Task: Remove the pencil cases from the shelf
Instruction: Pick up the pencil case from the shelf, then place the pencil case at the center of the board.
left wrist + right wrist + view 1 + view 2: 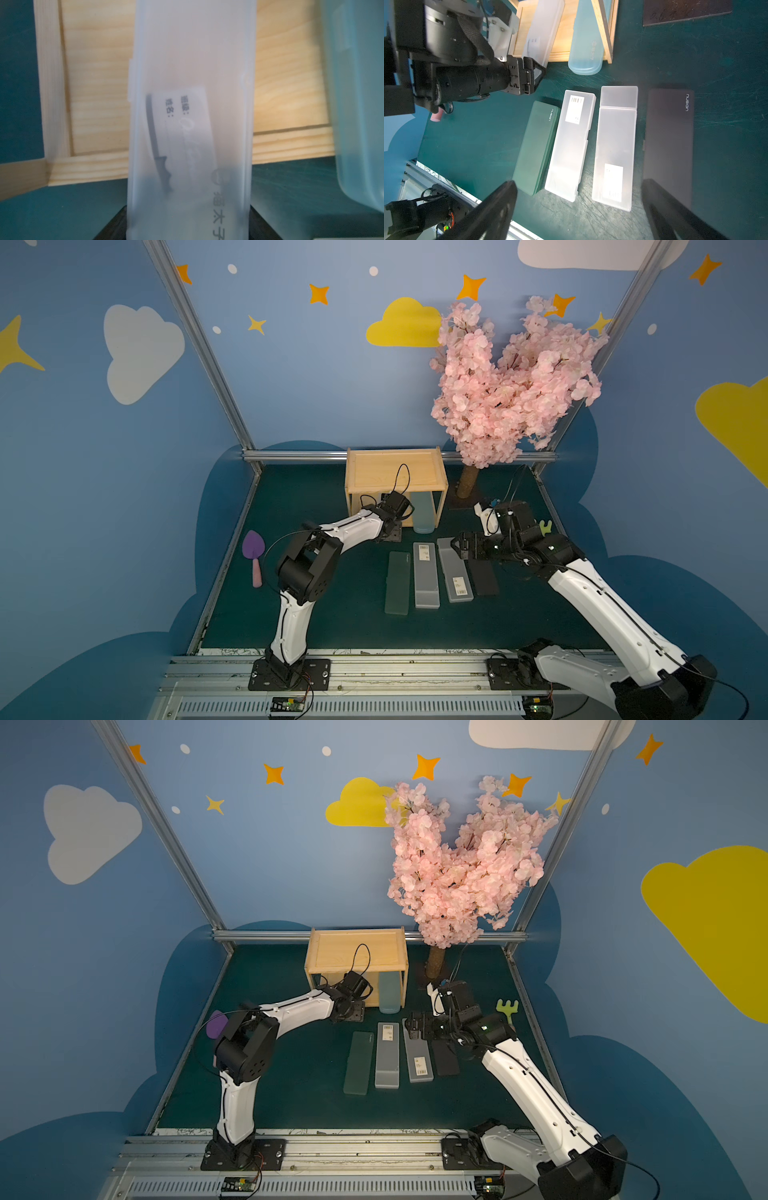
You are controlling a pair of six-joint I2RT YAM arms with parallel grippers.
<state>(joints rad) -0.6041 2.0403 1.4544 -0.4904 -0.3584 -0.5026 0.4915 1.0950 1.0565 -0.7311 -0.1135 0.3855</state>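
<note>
My left jaws pinch the clear case (191,124) on the shelf (395,470), right jaws spread; next I pull it straight out.

Blue walls (311,385) with white and yellow clouds (141,352) and orange stars (319,294) enclose a dark green tabletop (332,626), with a pink artificial blossom tree (511,381) at the back.

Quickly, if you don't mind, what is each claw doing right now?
Left claw: closed on the clear pencil case.
Right claw: open, holding nothing.
</note>
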